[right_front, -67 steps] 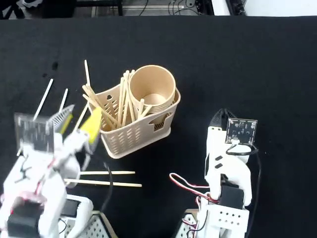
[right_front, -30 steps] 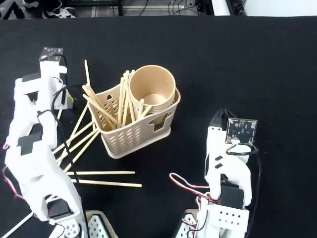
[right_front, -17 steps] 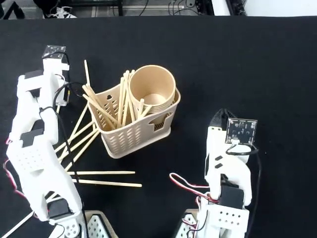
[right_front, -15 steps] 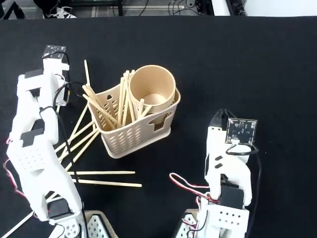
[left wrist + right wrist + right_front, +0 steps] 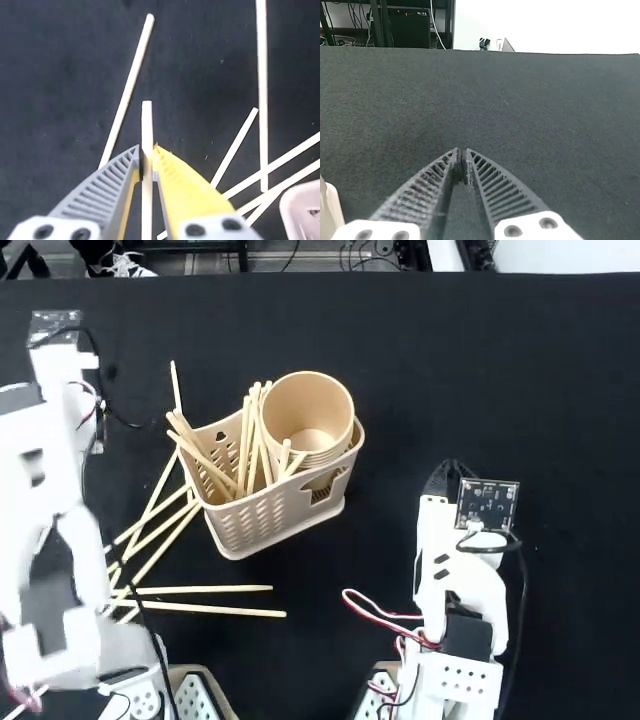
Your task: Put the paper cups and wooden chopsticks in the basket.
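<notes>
- Left claw (image 5: 146, 154) is pinching one wooden chopstick (image 5: 146, 122) between its grey finger and its yellow finger. The jaws are narrowed right down onto it, and the blunt end is poking out past the fingertips.
- Beyond the tips on the grey finger's side, a loose chopstick (image 5: 127, 90) is lying slanted on the black table (image 5: 60, 75), near the held one.
- On the yellow finger's side, a long stick (image 5: 261, 95) is lying nearly parallel with the held one, and a short stick (image 5: 235, 145) is slanting nearer the claw.
- Farther out on that same side, two sticks (image 5: 285, 162) are running toward the corner of the basket (image 5: 305, 210).
- Seen from above, the basket is holding nested paper cups (image 5: 308, 415) in one compartment and a bundle of chopsticks (image 5: 215, 455) in the other.
- Between the basket and the left arm (image 5: 45, 470), more sticks are fanning out, with a pair of sticks (image 5: 200, 589) lying side by side nearer the arm's base.
- Across the table, the right claw (image 5: 461, 161) is resting closed on nothing, its black fingertips touching. It is pointing over bare table, with the right arm (image 5: 465, 570) well apart from the basket.
</notes>
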